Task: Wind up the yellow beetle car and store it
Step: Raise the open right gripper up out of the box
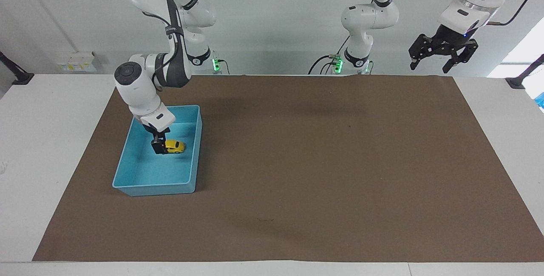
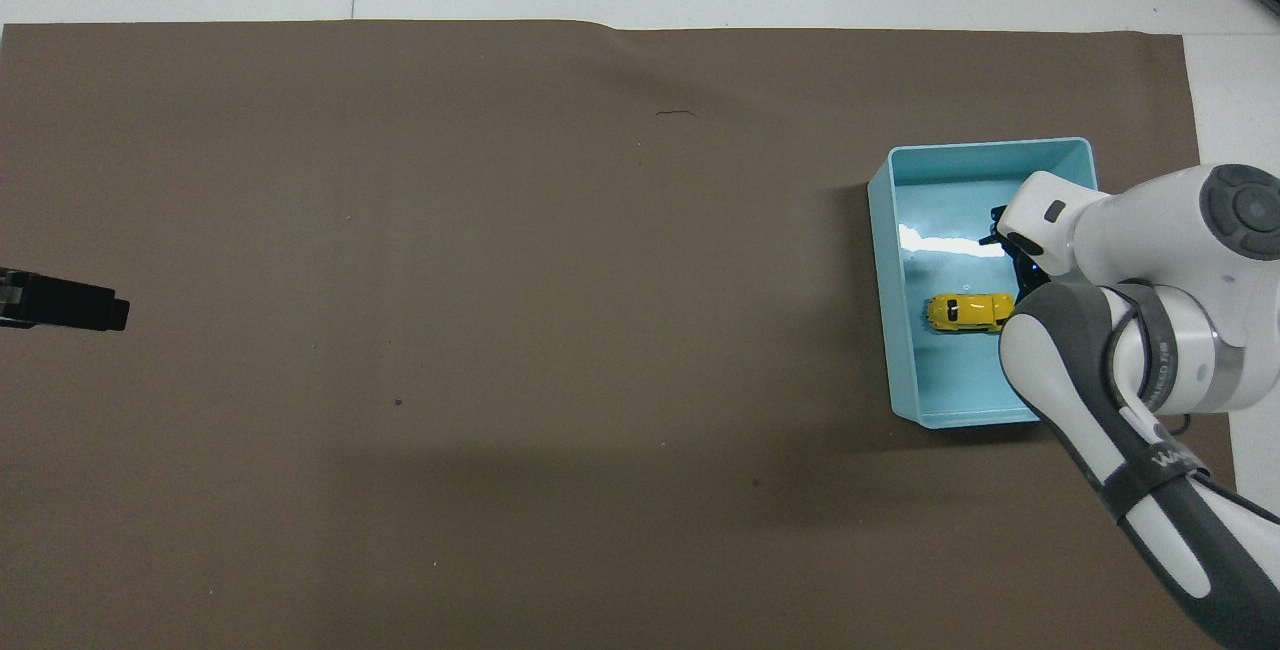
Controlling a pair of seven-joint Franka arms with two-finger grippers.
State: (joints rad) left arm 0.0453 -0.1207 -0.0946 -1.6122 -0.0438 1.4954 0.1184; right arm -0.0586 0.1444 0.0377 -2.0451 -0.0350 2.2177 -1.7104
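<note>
Right tool (image 1: 159,147), lowered inside the bin (image 1: 127,170), stands just beside the car (image 1: 175,146), at the car's end that faces the right arm's end of the table. Its fingers are spread and grip nothing; from the facing view it cannot be told whether a fingertip touches the car. In the overhead view the right arm's wrist covers most of this tool (image 2: 1018,270).

Car (image 2: 968,311): yellow, upright on its wheels on the bin floor, lying crosswise, about midway along the bin's length.

Bin (image 2: 880,280): light blue, open-topped, rectangular, resting on the brown mat (image 1: 318,161) toward the right arm's end of the table (image 1: 46,140).

Left tool (image 1: 443,53): raised over the mat at the left arm's end of the table, about midway between front and back, fingers apart and empty. The left arm waits. Only the dark tip of this tool (image 2: 65,302) enters the overhead view.
</note>
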